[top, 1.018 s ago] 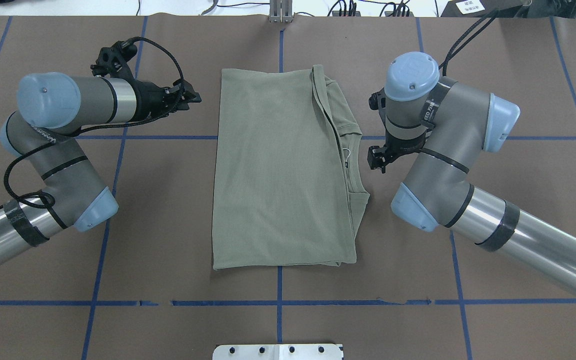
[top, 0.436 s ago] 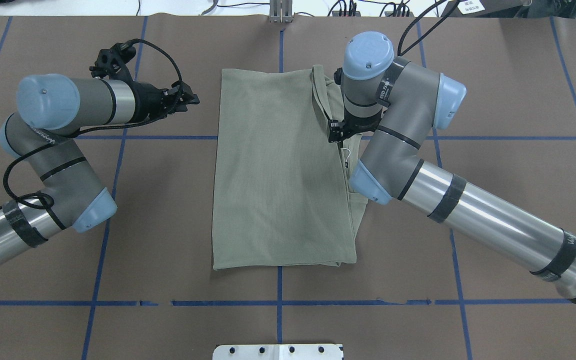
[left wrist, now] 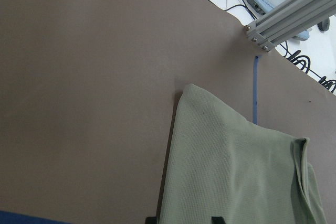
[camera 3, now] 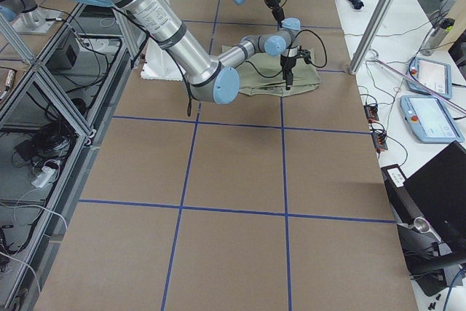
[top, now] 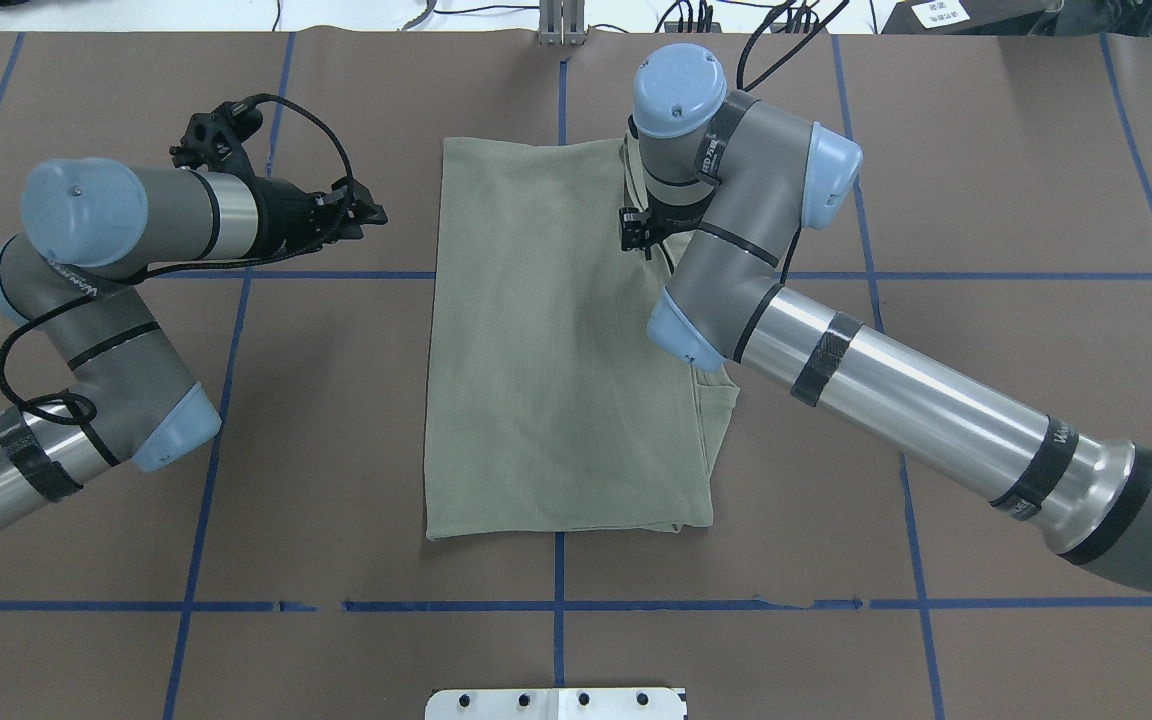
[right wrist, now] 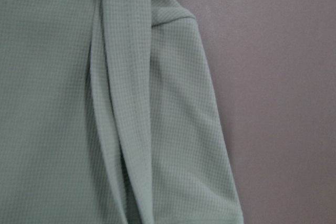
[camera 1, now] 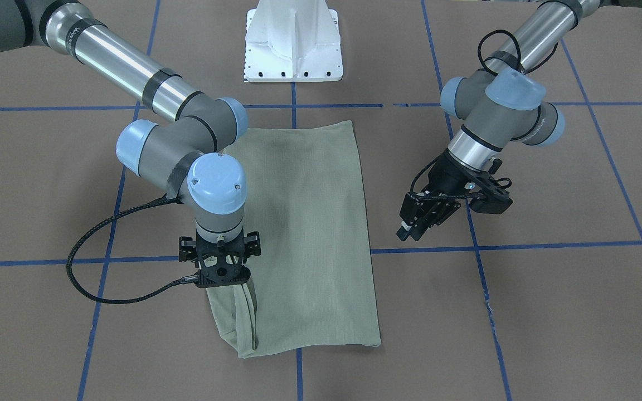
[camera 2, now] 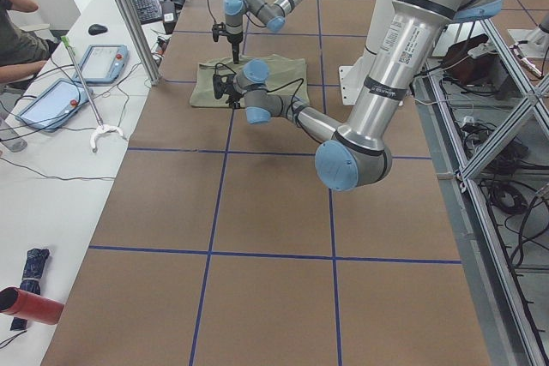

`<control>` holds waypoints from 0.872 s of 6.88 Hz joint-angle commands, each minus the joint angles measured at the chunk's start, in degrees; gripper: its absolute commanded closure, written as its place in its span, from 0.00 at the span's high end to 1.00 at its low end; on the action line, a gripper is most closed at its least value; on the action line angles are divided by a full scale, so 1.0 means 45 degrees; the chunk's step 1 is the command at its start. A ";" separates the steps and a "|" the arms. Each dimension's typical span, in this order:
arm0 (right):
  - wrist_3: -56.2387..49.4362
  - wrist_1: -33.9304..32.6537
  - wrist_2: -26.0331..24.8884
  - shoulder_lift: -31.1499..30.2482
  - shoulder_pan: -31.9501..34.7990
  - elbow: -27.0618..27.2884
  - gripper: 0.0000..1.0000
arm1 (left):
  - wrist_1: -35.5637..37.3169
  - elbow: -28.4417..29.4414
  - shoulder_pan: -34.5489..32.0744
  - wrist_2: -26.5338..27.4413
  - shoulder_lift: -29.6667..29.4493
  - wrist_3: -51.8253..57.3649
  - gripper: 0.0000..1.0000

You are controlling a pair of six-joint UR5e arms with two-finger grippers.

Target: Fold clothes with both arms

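Note:
The clothes are one sage-green shirt (top: pixel 556 350) folded into a tall rectangle at the table's middle, with a loose fold along its right side (camera 1: pixel 243 317). My right gripper (top: pixel 636 235) points straight down at that fold near the shirt's far right corner (camera 1: pixel 222 281). Its fingers are hidden, and the right wrist view shows only ribbed green fabric (right wrist: pixel 52 103) beside bare table. My left gripper (top: pixel 376 212) hovers open over bare table, left of the shirt's far left corner (camera 1: pixel 407 231). In the left wrist view the gripper (left wrist: pixel 182 219) shows as two separated tips at the bottom edge, near the shirt (left wrist: pixel 236 166).
The brown table carries a grid of blue tape lines (top: pixel 556 605). The white pedestal base (camera 1: pixel 293 44) stands at the robot's side. An aluminium frame post (left wrist: pixel 289 14) rises past the far edge. Tablets (camera 2: pixel 94 62) and a person's arm (camera 2: pixel 17 15) are beyond it.
My right arm has swung in from beside the shirt's right edge to over its far right fold. My left arm has drawn back slightly to the left.

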 commanded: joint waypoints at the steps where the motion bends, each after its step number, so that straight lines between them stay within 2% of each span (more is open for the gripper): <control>1: -0.0619 0.0234 -0.0441 -0.0024 0.0424 -0.0856 0.99 | -0.0033 0.0014 0.0000 -0.0252 0.0072 0.0006 0.45; 2: -0.1436 0.0466 -0.0346 -0.0199 0.1143 -0.0802 0.99 | -0.0033 -0.0025 0.0000 -0.0252 0.0072 0.0006 0.45; 4: -0.1250 0.0216 0.0024 -0.0162 0.1405 -0.0142 0.99 | 0.0045 -0.0161 0.0000 -0.0252 -0.0005 -0.0013 0.45; 5: 0.0143 -0.0056 0.0065 -0.0510 0.1095 0.0965 0.99 | 0.0065 -0.0181 0.0000 -0.0252 0.0033 -0.0013 0.45; 6: 0.2632 0.0077 -0.0109 -0.1422 0.0338 0.2600 0.99 | 0.0084 -0.0355 0.0000 -0.0252 0.0053 -0.0013 0.45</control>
